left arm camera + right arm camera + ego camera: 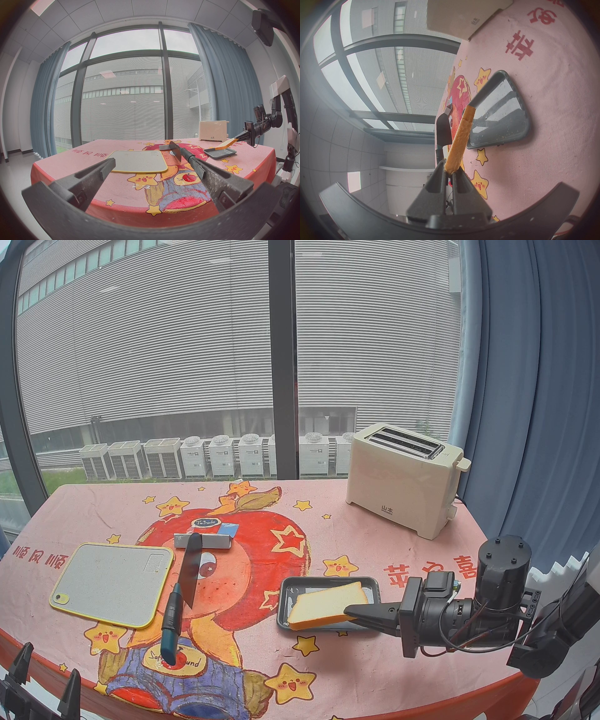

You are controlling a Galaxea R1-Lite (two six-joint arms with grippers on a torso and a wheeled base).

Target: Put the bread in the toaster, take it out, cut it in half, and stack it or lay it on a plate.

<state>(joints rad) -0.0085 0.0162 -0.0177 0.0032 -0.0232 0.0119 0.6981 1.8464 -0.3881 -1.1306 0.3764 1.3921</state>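
Jaws on the right arm are pressed onto one edge of the bread [327, 605], gripping only a narrow strip, so the slice sticks out from them almost flat and unsupported. It hangs over the tray [294, 587], seemingly just clear of it; from the left wrist it shows tilted a little above the tray's rim. Behind the tray, toward the window and slightly to the robot's right, stands the toaster [400, 480], slots up. To the tray's left lies the knife [180, 590], its tip on a small metal rest [212, 541], and beyond the knife the board [112, 582]. The left jaws are spread and empty, well apart from the tray at the near-left corner of the desk [387, 671].

The step in hand looks like the first one: getting the slice into the toaster. The right jaws should pinch firmly without crushing, since soft bread held by one edge may sag or tear. The wrist wants to roll so the slice hangs upright, free edge down, its face parallel to a slot's long side. Then carry it high enough to clear the toaster's top, line it up over one slot, lower until the free edge is inside, and only then let go — a release from above risks the slice catching on the rim and tipping onto the desk.
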